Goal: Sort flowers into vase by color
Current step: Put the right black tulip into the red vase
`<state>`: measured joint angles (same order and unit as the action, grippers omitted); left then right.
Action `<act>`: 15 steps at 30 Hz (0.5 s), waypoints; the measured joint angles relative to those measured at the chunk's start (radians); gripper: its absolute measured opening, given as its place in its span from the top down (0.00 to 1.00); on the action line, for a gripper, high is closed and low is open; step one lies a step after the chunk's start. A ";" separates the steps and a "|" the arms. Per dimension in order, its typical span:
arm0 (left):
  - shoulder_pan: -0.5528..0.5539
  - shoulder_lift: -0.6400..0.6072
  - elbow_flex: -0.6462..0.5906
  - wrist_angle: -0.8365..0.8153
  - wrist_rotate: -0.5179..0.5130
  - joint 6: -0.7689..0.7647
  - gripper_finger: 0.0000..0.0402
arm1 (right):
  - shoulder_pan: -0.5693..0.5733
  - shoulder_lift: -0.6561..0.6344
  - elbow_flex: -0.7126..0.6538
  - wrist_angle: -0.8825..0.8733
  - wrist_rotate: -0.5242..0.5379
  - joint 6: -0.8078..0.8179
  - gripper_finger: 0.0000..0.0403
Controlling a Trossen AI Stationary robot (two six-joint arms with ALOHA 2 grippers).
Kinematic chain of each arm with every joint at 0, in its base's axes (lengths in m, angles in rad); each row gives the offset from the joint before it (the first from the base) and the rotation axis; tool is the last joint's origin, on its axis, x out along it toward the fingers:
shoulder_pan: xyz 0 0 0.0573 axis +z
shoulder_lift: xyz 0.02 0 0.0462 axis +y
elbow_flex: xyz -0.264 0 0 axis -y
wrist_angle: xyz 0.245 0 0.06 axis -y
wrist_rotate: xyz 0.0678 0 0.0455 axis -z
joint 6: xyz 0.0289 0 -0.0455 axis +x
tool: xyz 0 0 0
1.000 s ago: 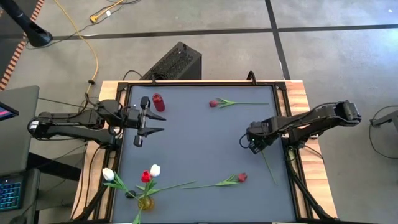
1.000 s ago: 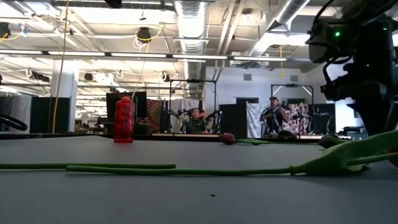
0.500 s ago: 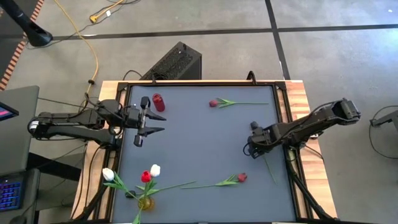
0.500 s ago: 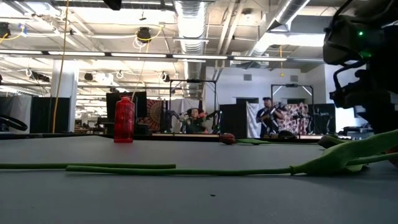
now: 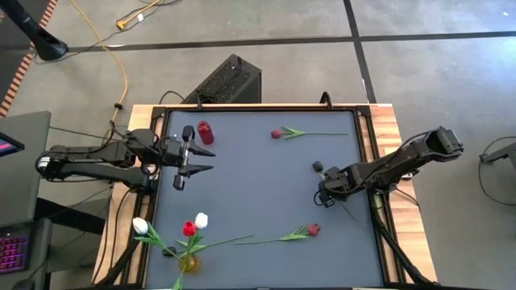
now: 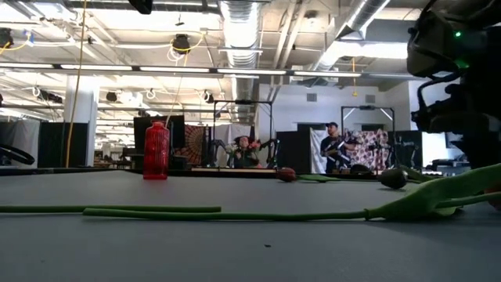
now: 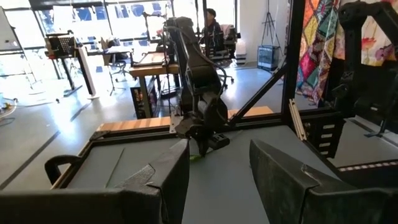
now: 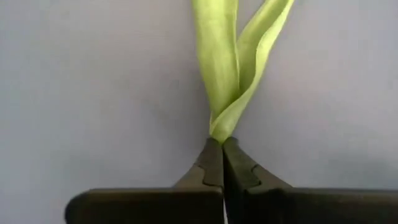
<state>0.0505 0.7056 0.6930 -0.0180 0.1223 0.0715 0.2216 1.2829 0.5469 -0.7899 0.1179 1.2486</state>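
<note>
My right gripper (image 5: 323, 194) is down at the table's right middle, shut on a dark-headed tulip whose head (image 5: 318, 167) shows just beyond it and whose stem (image 5: 351, 213) trails toward the near right. My left gripper (image 5: 208, 159) stands open at the left, holding nothing, close to a red vase (image 5: 205, 132). One red tulip (image 5: 278, 133) lies flat at the far side, another (image 5: 313, 229) at the near side. A small yellow vase (image 5: 189, 263) at the near left holds two white tulips and a red one. My right gripper pinches the dark tulip between its two fingertips (image 8: 211, 163), at the spot where the green leaves (image 8: 219, 127) meet the stem. The fingers point almost straight down. The leaves spread out over the table beyond the fingertips.
A raised rim runs round the table (image 5: 242, 185). The near red tulip's long stem (image 6: 235, 213) lies across the low view's foreground. A black box (image 5: 230, 80) and a yellow cable lie on the floor beyond the far edge. People sit in the room behind.
My right gripper has come down and a little toward the near edge, then shut on the dark tulip. The tulip's dark head, hidden under the gripper before, now shows on its far side.
</note>
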 joint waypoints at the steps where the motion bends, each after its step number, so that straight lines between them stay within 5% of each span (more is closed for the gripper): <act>1: 0.000 0.000 0.000 0.000 0.000 -0.001 0.61 | 0.000 -0.003 0.015 -0.012 0.031 0.000 0.96; 10: 0.000 0.000 0.000 0.001 0.000 -0.006 0.61 | -0.049 -0.096 0.188 -0.045 0.278 -0.174 0.96; 15: 0.000 0.000 0.000 0.015 -0.003 -0.022 0.61 | -0.104 -0.164 0.271 0.150 0.420 -0.420 0.94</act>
<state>0.0505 0.7052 0.6930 -0.0027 0.1191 0.0493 0.1173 1.1194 0.8176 -0.6402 0.5382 0.8282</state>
